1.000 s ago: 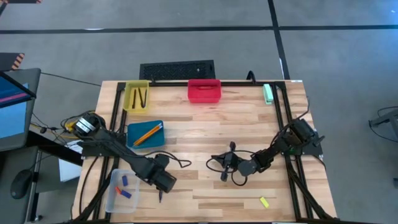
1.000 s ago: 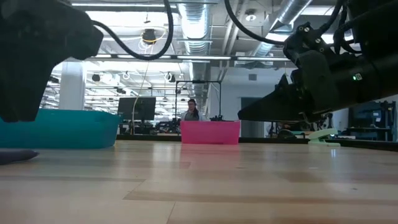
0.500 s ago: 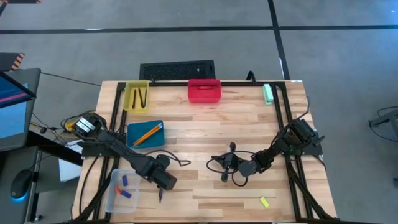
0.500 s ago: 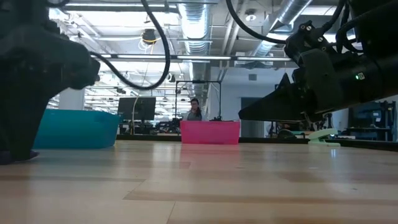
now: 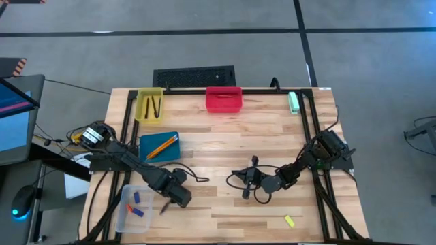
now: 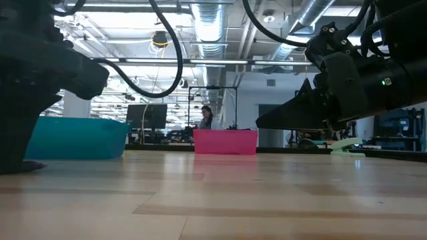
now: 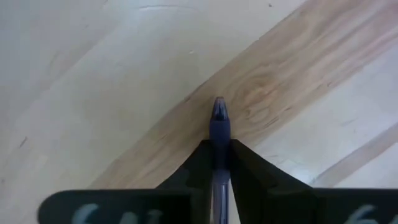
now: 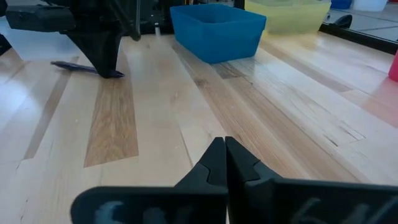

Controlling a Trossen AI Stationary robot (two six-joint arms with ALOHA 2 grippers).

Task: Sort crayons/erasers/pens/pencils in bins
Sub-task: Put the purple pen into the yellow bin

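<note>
The left gripper is at the near left of the desk, just beside the clear bin. It is closed on a pen. The pen is thin and dark blue-purple with a pointy tip, and it sticks out past the fingers. It lies low over the wood.

To do this step well, I think the gripper should keep a firm squeeze and lift the pen straight up first. Then it can go over the other bins without bumping them. The pen could slip or swing if the arm moves too fast.

The clear bin has small blue and orange-red erasers in it. One yellow eraser lies on the near right of the desk.

The right gripper waits over the middle of the desk, shut and holding nothing.

Farther back, the blue bin holds orange pencils. The yellow bin at the far left holds two dark sticks, maybe pens. The red bin is at the far middle.
</note>
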